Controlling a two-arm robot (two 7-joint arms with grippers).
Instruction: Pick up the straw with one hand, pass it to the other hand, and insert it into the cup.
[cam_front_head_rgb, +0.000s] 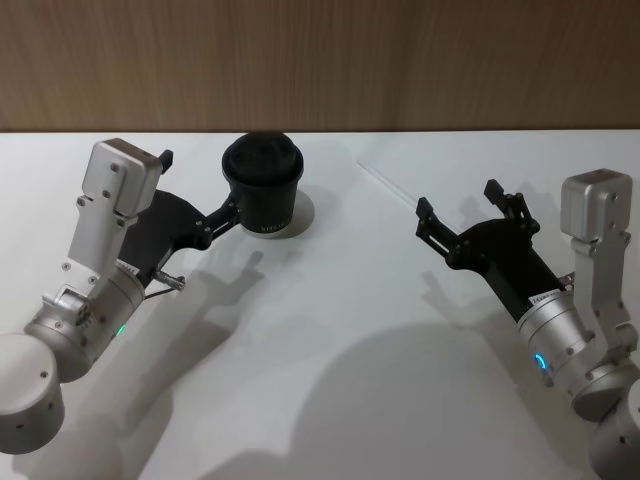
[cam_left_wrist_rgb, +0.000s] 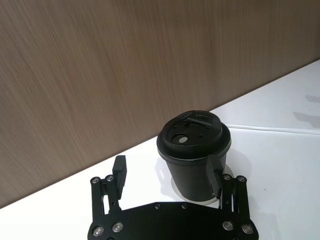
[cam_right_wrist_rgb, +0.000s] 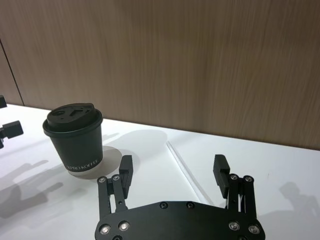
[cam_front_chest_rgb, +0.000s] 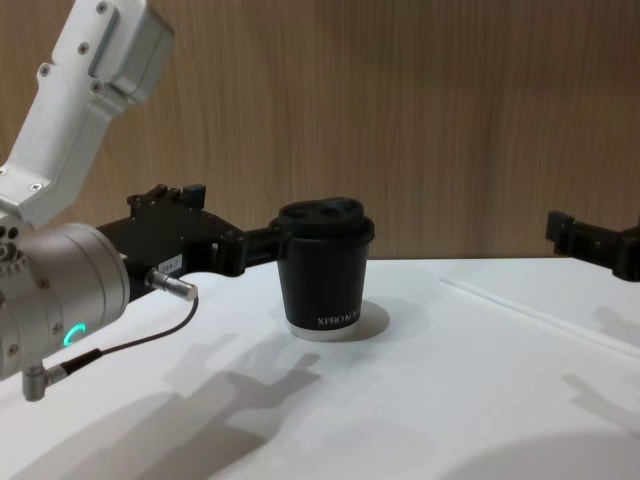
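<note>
The black lidded cup (cam_front_head_rgb: 262, 185) stands upright at the back centre of the white table. My left gripper (cam_front_head_rgb: 202, 183) is open beside it, with one fingertip (cam_left_wrist_rgb: 215, 172) right at the cup's (cam_left_wrist_rgb: 195, 150) side wall and the other well clear. The thin white straw (cam_front_head_rgb: 388, 183) lies flat on the table to the right of the cup. My right gripper (cam_front_head_rgb: 457, 198) is open just short of the straw's near end and holds nothing. In the right wrist view the straw (cam_right_wrist_rgb: 184, 169) runs between the spread fingers of that gripper (cam_right_wrist_rgb: 172, 170). From the chest, the cup (cam_front_chest_rgb: 325, 270) and straw (cam_front_chest_rgb: 540, 312) show side-on.
A wood-panelled wall (cam_front_head_rgb: 320, 60) closes off the table's far edge just behind the cup. A pale band runs round the base of the cup. Bare white tabletop (cam_front_head_rgb: 330, 330) spreads between the two arms toward me.
</note>
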